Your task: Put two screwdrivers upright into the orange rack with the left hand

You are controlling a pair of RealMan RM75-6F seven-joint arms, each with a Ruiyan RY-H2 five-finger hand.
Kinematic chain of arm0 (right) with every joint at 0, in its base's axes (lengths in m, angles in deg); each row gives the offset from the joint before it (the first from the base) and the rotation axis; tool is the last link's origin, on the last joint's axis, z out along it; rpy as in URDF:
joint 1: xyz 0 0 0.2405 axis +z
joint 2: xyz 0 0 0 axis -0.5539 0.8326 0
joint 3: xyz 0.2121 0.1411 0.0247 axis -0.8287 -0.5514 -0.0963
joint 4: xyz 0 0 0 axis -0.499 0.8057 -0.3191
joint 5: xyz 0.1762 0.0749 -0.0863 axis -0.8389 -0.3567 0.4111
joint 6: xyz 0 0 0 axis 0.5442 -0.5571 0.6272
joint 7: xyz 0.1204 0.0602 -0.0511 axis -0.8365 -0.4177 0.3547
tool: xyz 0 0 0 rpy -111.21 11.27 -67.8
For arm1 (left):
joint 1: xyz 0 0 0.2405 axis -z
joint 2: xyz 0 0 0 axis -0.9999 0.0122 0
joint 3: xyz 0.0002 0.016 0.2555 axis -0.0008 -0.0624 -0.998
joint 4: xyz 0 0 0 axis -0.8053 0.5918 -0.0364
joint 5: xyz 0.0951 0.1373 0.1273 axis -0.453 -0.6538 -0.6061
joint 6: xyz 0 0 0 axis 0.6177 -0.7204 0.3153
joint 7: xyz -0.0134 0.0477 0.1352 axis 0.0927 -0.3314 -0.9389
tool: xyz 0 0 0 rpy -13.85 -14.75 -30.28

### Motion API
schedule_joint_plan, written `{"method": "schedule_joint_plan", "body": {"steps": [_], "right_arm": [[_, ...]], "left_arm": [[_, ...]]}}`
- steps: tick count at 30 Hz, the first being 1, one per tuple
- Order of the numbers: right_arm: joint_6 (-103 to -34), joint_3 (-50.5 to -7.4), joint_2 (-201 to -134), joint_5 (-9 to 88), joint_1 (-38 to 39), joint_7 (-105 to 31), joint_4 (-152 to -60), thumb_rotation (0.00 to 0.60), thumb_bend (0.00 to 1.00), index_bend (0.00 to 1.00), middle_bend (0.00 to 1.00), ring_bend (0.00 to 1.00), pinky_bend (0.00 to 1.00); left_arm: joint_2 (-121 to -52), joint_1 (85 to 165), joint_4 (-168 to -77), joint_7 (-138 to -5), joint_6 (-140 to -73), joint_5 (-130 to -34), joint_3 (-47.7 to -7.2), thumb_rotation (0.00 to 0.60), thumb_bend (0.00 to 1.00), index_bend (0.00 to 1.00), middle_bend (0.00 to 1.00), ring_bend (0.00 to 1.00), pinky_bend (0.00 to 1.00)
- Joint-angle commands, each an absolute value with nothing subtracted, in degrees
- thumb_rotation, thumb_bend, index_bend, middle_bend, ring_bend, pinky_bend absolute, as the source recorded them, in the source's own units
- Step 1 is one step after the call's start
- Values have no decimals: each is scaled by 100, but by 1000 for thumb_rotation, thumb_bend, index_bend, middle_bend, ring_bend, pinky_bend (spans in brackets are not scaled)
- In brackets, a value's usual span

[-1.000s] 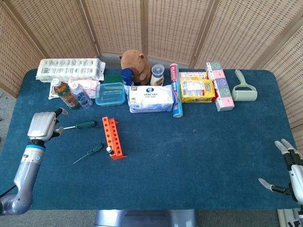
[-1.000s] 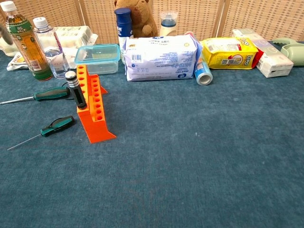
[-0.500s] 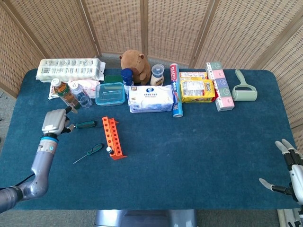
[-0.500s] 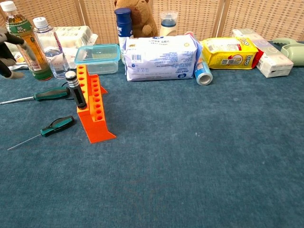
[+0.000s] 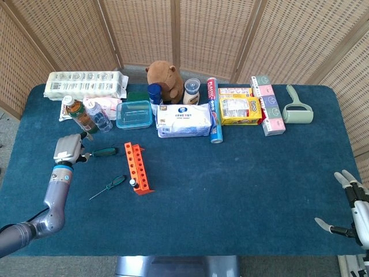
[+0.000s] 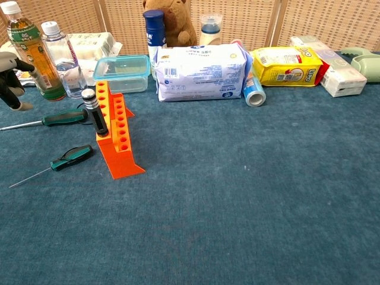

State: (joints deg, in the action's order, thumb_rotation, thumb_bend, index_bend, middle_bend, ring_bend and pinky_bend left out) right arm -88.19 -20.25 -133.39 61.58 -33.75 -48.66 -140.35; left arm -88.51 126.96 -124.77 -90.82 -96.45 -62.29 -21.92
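My left hand [image 5: 68, 149] hovers open and empty near the table's [image 5: 242, 184] left edge, over the shaft of the larger screwdriver [image 5: 102, 152], both screwdrivers lying flat left of the orange rack [image 5: 136, 167], the smaller screwdriver [image 5: 109, 186] nearer the front edge.

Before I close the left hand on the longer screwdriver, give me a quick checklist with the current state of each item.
1. Left hand above the longer screwdriver's shaft: ok; the hand holds nothing.
2. Screwdriver lying flat, free of other things: ok.
3. Orange rack standing, with free holes: ok; one dark-handled tool already sits upright in it.
4. Tea bottle close behind the hand: not ok, could be knocked.
5. Finger alignment with the handle: cannot tell.
6. Right hand out of the way at the table edge: ok.
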Motion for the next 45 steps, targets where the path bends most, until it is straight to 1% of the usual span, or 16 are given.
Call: {"method": "schedule_joint_plan", "body": {"steps": [1, 15, 28, 45], "right_arm": [[-8804, -2022, -13335, 6153, -3370, -4868, -14038, 539, 0, 26, 0, 55, 0], [-8783, -2023, -13300, 6146, -3364, -4964, -14036, 540, 0, 26, 0, 55, 0], [-8805, -2036, -13296, 6146, -3367, -5018, -14017, 537, 0, 25, 0, 57, 0], [-8912, -2038, -13238, 6217, -3416, -5225, -13999, 537, 0, 25, 0, 60, 0]], "left_arm": [[-8969, 12721, -12339, -9053, -9586, -6275, -2235, 600, 295, 370, 995, 994, 1000], [-9493, 12801, -11742, -9035, -9515, -6337, -2269, 600, 207, 370, 995, 994, 1000], [-9881, 12911, -11459, -9058, -9507, -6277, -2130, 600, 220, 379, 994, 994, 1000], [-10047, 12949, -11369, -9366, -9572, -6038, -2022, 600, 261, 401, 995, 994, 1000]]}}
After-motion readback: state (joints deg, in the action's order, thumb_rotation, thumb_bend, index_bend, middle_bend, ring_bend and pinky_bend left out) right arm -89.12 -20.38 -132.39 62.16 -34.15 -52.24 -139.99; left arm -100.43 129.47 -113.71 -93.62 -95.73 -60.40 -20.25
